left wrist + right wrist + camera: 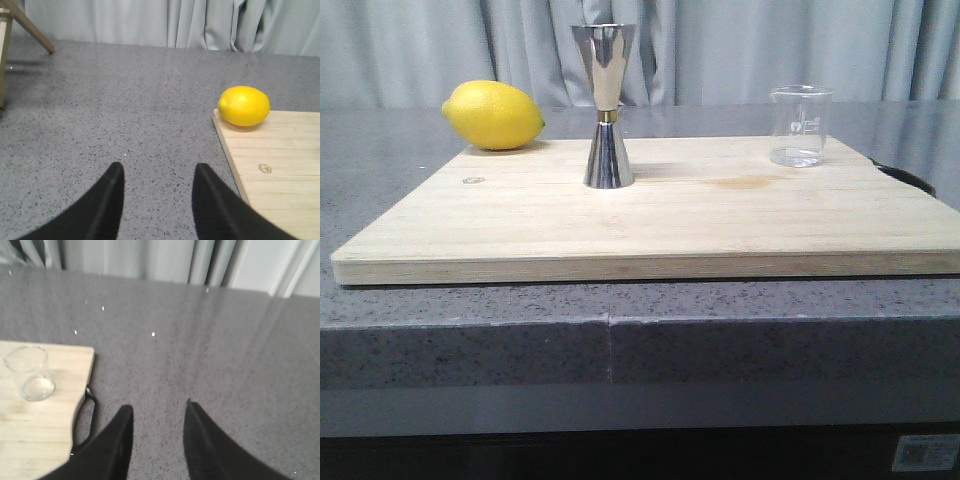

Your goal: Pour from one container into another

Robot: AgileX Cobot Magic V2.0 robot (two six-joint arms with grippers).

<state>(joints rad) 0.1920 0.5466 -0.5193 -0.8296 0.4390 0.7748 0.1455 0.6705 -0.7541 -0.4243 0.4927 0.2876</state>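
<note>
The clear glass beaker (801, 126) stands upright at the back right of the wooden board (670, 225); in the right wrist view the beaker (29, 373) sits near the board's corner. The steel jigger (606, 105) stands upright mid-board, left of the beaker. My left gripper (157, 167) is open over the grey counter, left of the board. My right gripper (156, 407) is open over the counter, right of the board. Neither holds anything, and neither shows in the front view.
A yellow lemon (492, 115) lies at the board's back left corner, also seen as the lemon (244, 105) in the left wrist view. A black handle (89, 415) sticks out from the board's right edge. A wooden frame leg (30, 27) stands far left. Grey curtains hang behind.
</note>
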